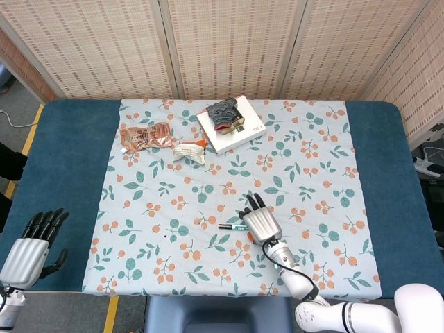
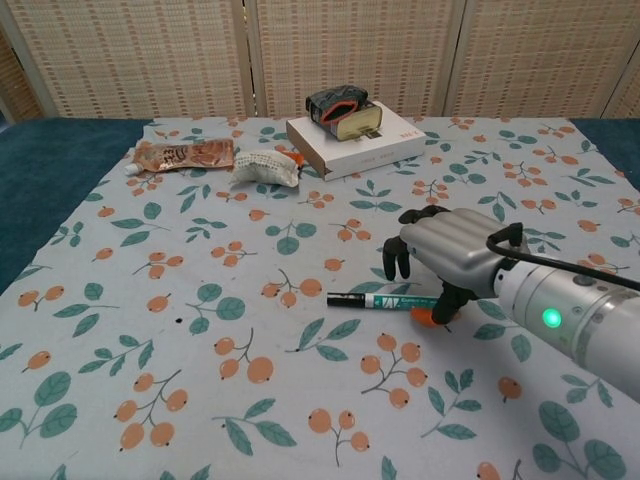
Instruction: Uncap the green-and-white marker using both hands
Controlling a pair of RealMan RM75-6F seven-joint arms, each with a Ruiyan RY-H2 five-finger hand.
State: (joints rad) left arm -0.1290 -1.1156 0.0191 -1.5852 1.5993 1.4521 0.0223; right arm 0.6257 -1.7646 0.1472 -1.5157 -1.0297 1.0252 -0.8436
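The marker (image 2: 388,299) is lying flat on the cloth (image 2: 200,250) near its centre, black cap pointing to 9 o'clock. The right hand (image 2: 445,255) is hovering over its 3 o'clock end, fingers curled down and apart, gripping nothing. The left hand (image 1: 31,244) is resting off the cloth at 8 o'clock, fingers loosely spread, holding nothing.

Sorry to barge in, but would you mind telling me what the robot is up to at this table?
It is setting out to uncap a green-and-white marker that lies flat on the floral tablecloth, cap on. The right hand hangs over the marker's right part with its fingers curled down, thumb beside the barrel; whether it touches the marker I cannot tell, and the marker is not lifted. The left hand waits off the table's near left corner, holding nothing.
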